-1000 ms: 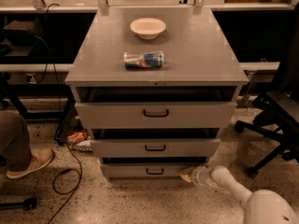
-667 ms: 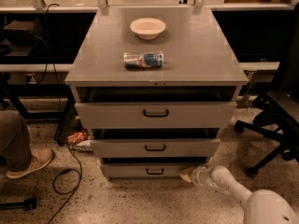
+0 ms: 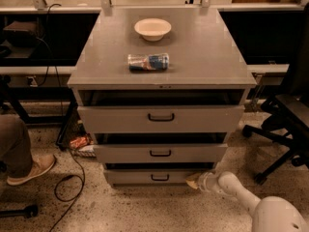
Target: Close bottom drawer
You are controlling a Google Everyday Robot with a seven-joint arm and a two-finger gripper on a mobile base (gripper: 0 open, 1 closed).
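Bottom drawer (image 3: 130, 177), lowest grey metal tray w/ small black loop handle (image 3: 160, 177), sits at floor level under the grey desk (image 3: 203, 57). Its front panel pokes out a bit w/ a dark gap above, so prob. not fully shut. Likely rigid, moderately heavy, runs on slides. A flat push on the front panel should do, no grasp needed. End effector (image 3: 195, 180), tan tip on a white arm (image 3: 231, 187), is at the panel's right end and seems to touch it. Can't tell if fingers are spread or pressed together.
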